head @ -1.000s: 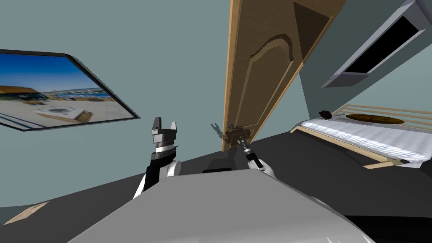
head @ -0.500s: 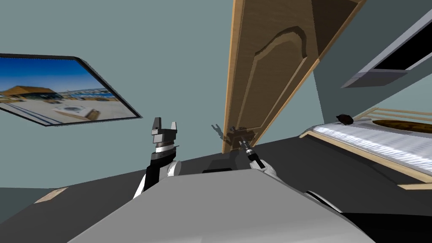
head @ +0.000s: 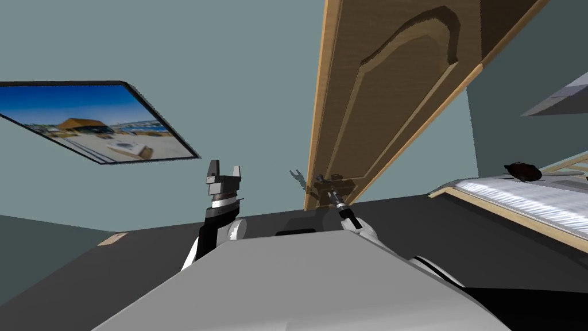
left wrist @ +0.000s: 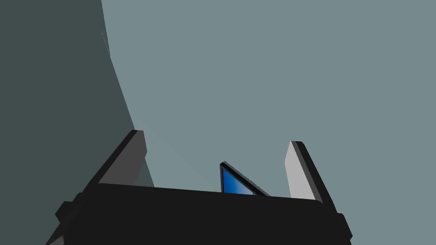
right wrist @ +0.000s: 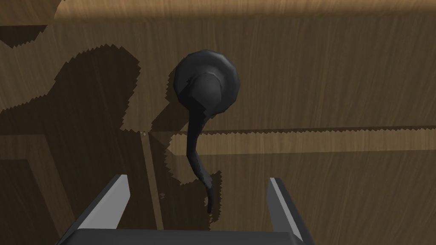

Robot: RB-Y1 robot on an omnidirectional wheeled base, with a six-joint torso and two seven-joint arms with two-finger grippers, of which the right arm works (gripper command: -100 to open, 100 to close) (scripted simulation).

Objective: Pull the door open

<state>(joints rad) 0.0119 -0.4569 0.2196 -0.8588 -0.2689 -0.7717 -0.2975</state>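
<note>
Between the right jaws, spread apart and clamped on nothing: the thin curved tail of a dark door handle (right wrist: 207,91), its tip about midway between the two light grey fingers (right wrist: 111,199) and touching neither. Further along the lever, away from the jaws: its round rose, flat against a brown wood-grain door (right wrist: 340,76), with jagged shadows across the panel mouldings. From the head view: right jaws up at the handle, near the door's free edge; door with an arched raised panel, standing flush with the grey-green wall (head: 252,69), pale edge strip turned toward the left arm (head: 215,224). At that arm's tip, the left jaws likewise apart, holding nothing, raised upright in front of the wall, well apart from the door. Beyond: a framed picture (head: 97,123) with blue sky on the wall further left, dark floor (head: 459,241) below, a bed (head: 517,198) with a pale cover off to the right, a small dark object (head: 522,170) on top of it.
</note>
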